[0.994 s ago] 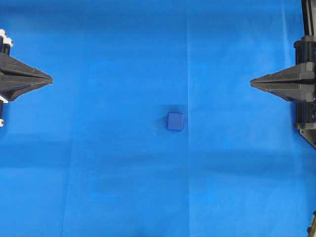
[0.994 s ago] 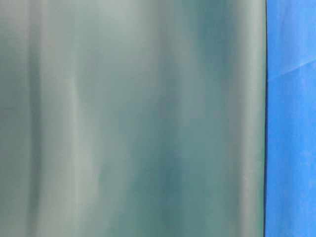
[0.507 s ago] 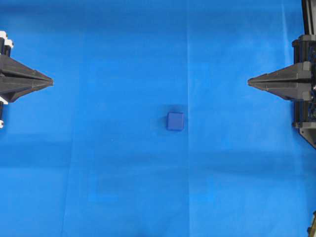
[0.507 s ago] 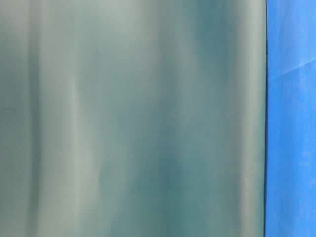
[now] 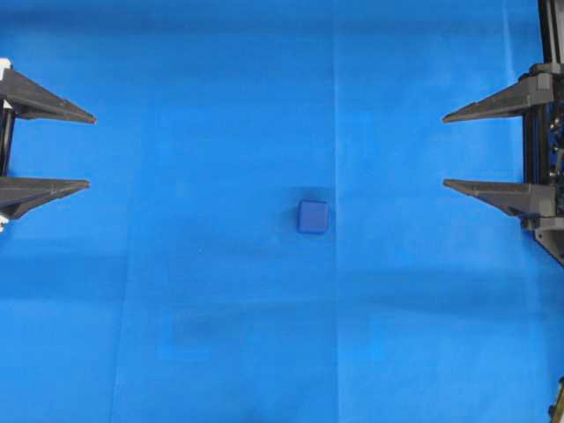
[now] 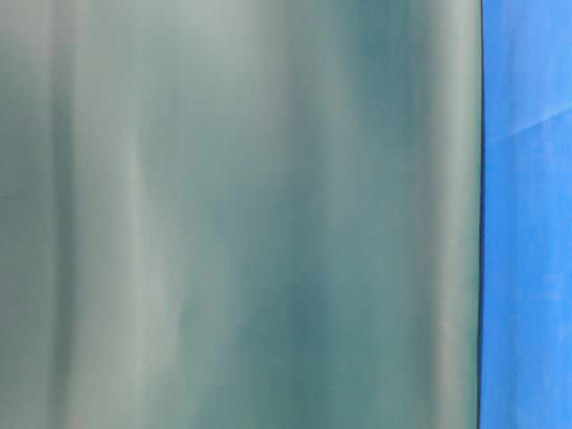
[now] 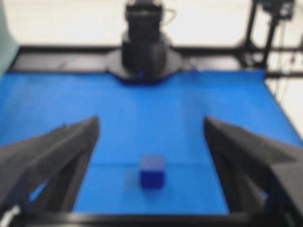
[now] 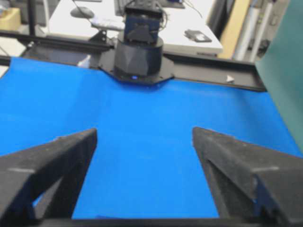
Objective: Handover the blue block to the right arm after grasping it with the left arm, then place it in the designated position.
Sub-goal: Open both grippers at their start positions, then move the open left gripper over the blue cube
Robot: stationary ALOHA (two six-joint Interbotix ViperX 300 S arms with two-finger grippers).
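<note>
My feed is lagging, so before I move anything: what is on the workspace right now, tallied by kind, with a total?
Blocks: 1, the blue block, loose on the cloth.
Grippers: 2, left gripper and right gripper, both with jaws open and holding nothing.
Cloths: 1.
Total: 4

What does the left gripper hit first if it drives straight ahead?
The right gripper: the left gripper points across the cloth, and the block lies just off that line. Further on stands the open right gripper. The left gripper is higher than the block, but its exact height is unclear.
</note>
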